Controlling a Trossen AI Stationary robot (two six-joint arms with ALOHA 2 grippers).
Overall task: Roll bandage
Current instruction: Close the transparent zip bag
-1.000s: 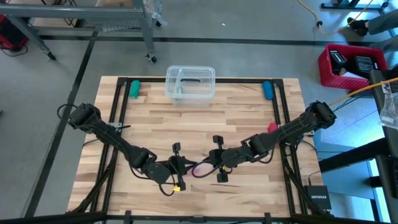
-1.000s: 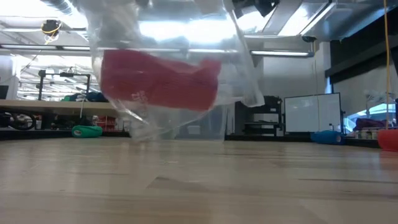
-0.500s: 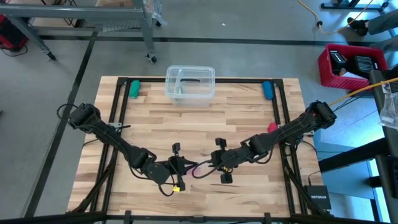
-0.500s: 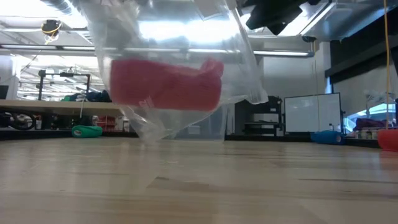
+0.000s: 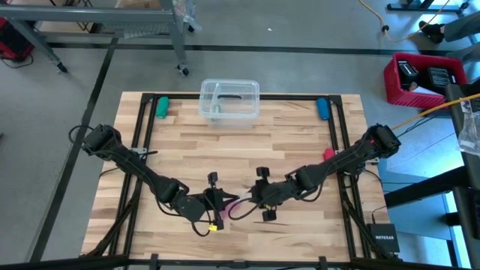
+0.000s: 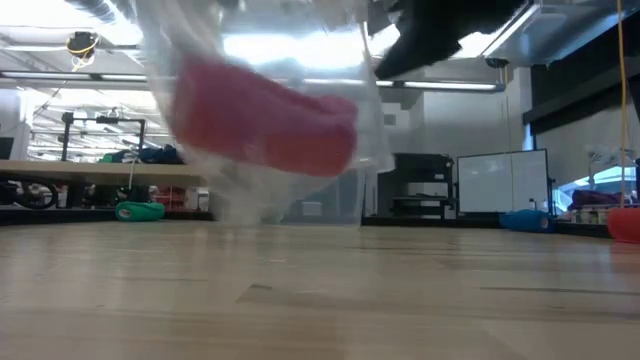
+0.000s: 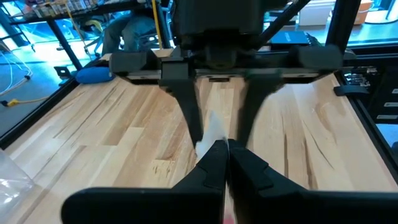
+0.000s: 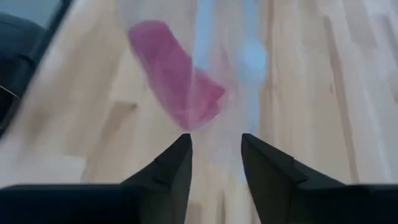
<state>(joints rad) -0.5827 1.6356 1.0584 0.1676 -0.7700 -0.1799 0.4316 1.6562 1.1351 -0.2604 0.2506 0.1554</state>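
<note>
The pink bandage (image 6: 265, 120) sits inside a clear plastic wrapper (image 6: 385, 120) that hangs above the wooden table (image 5: 285, 131), near its front middle. My left gripper (image 7: 225, 152) is shut on the wrapper's top. My right gripper (image 8: 214, 149) faces it from the table's right side. It is open, with one finger on either side of the wrapper's top. In the right wrist view the bandage (image 8: 177, 74) shows tilted behind the plastic. In the high view the two grippers (image 5: 223, 201) (image 5: 253, 196) nearly meet over the pink bundle (image 5: 234, 212). My left gripper pinches a bunched bit of the wrapper's upper part (image 7: 210, 134) between its two shut fingers. It comes nearly level from the table's left side. The wrapper hangs below, clear of the table, with the bandage tilted inside it. My right gripper: I cannot tell whether its open fingers (image 7: 189, 112) touch the plastic.
A clear plastic box (image 5: 229, 99) stands at the far edge. A green object (image 5: 161, 106) lies at the far left corner and a blue one (image 5: 322, 108) at the far right. A small red object (image 5: 328, 154) lies by the right arm. A red bin (image 5: 420, 75) stands off the table.
My right gripper has opened and sunk a little toward the table. The wrapper now hangs from my left gripper alone. The bandage inside has tipped, its left end higher in the low view.
</note>
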